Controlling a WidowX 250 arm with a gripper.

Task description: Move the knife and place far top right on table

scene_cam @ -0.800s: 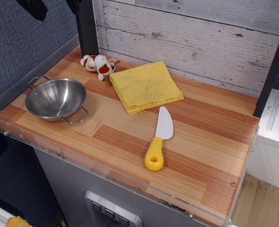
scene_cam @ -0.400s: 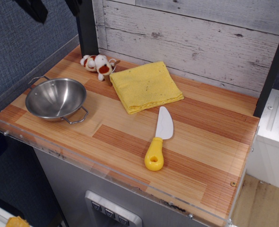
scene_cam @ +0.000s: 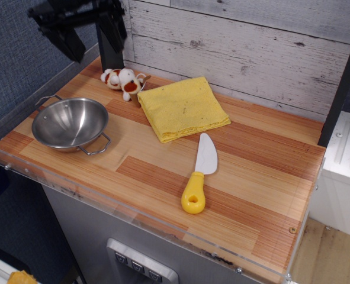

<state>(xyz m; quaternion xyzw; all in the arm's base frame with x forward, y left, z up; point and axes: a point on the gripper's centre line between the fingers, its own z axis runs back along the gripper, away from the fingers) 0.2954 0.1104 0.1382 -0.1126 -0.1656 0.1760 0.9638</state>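
Note:
The knife (scene_cam: 199, 173) lies flat on the striped wooden table (scene_cam: 263, 177), near the front middle. Its white blade points to the back and its yellow handle, with a hole at the end, points to the front edge. My gripper (scene_cam: 92, 41) is black and hangs in the air at the top left, above the table's back left corner and far from the knife. Its two fingers stand apart, and nothing is between them.
A folded yellow cloth (scene_cam: 182, 108) lies just behind the knife. A steel bowl (scene_cam: 70, 122) with handles sits at the left. A small plush dog (scene_cam: 122, 80) lies at the back left by a black post (scene_cam: 111, 53). A clear acrylic rim (scene_cam: 133, 216) borders the table.
My gripper has come down and to the right into view at the top left. The knife, cloth, bowl and plush dog have not moved.

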